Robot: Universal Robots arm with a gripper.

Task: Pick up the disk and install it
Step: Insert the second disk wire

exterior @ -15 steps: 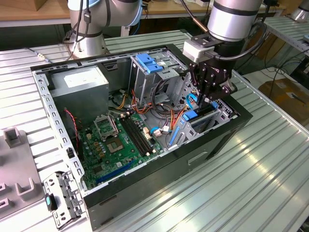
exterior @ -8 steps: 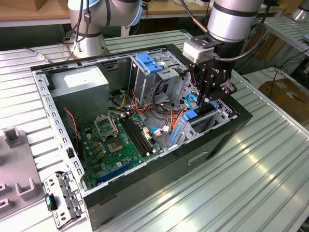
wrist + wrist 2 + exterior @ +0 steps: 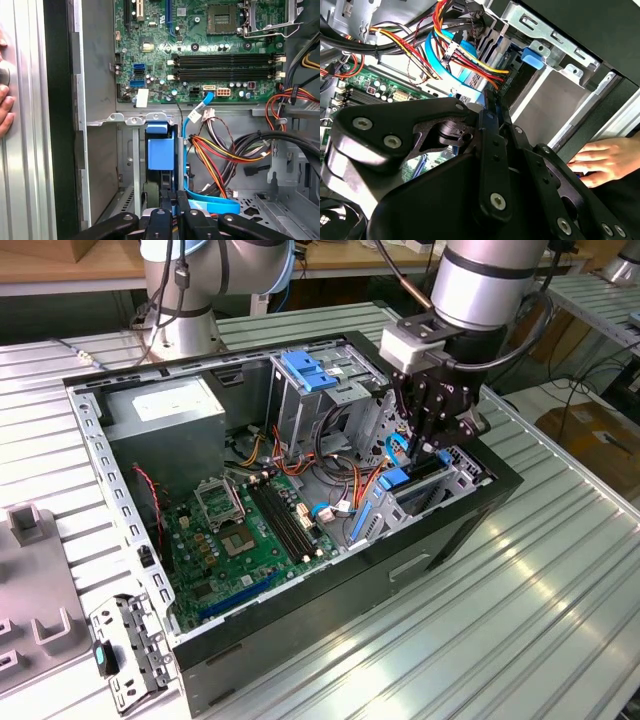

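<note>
The disk stands on edge in the drive bay at the case's front corner, and its blue plastic end (image 3: 160, 152) shows between the bay's metal walls. The same blue end (image 3: 397, 480) sits just below my gripper (image 3: 418, 445) in the exterior view. It appears as a blue tab (image 3: 532, 56) in the second wrist view. My gripper (image 3: 175, 200) hangs right over the bay, with its black fingers drawn together into a narrow tip (image 3: 492, 102) beside a flat blue cable. Nothing shows between the fingers.
The open computer case holds a green motherboard (image 3: 240, 530), a grey power supply box (image 3: 165, 410) and a metal cage with a blue handle (image 3: 305, 370). Bundled coloured cables (image 3: 225, 150) crowd the space beside the bay. A person's hand (image 3: 607, 160) rests on the table beside the case.
</note>
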